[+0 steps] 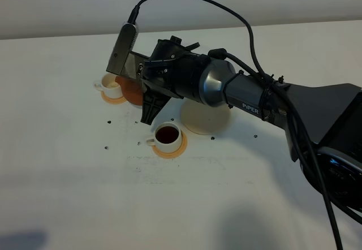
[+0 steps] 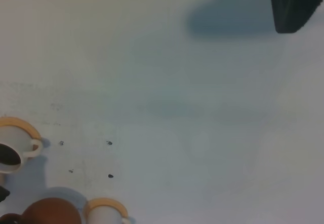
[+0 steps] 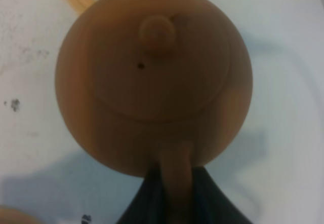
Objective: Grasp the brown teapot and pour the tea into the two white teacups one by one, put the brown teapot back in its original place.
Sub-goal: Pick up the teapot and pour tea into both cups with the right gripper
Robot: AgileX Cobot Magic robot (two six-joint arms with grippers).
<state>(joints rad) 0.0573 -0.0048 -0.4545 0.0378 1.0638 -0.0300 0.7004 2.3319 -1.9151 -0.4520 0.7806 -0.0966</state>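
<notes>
Far cup point(image 1: 110, 82) on far coaster point(image 1: 115, 99), left rear of worktop point(image 1: 68, 176). Teapot point(image 1: 133, 93) just right of far cup, handle in right gripper point(image 3: 174, 196), seemingly lifted off worktop, though arm point(image 1: 226, 86) hides much. Near cup point(image 1: 167, 136) on near coaster point(image 1: 169, 151), in front of teapot. Disc point(image 1: 201, 124) just right of near cup, partly under arm.

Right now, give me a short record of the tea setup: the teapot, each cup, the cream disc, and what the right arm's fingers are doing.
brown teapot: off its disc, close beside the far teacup
right fingers: shut on the teapot's handle
near teacup: holds dark tea, on an orange coaster
far teacup: inside looks pale, on another orange coaster
cream disc: bare, partly hidden by the arm
left fingers: only a tip seen in the left wrist view
</notes>
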